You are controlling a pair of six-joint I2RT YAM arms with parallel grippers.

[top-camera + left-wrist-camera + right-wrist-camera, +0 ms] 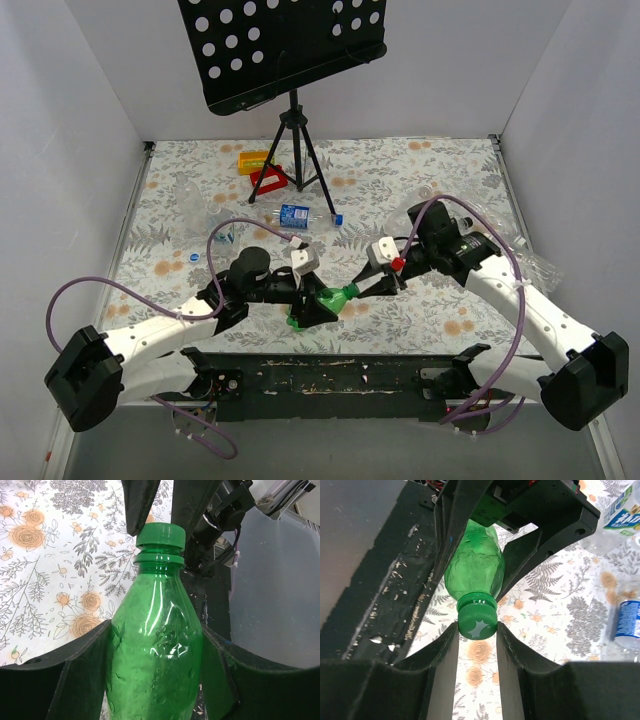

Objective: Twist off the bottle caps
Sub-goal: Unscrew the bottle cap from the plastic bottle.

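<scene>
Top view: the green bottle hangs at the table's six o'clock, between both arms.

Left wrist view: the left gripper clamps its body, which is likely light, thin and springy, so squeeze gently.

Right wrist view: the right gripper pinches the ribbed green cap near the centre, the stiff place to twist.

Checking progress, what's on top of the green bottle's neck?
A green cap sits screwed on the green bottle, pinched by the right gripper. The neck threads are hidden beneath it.
</scene>
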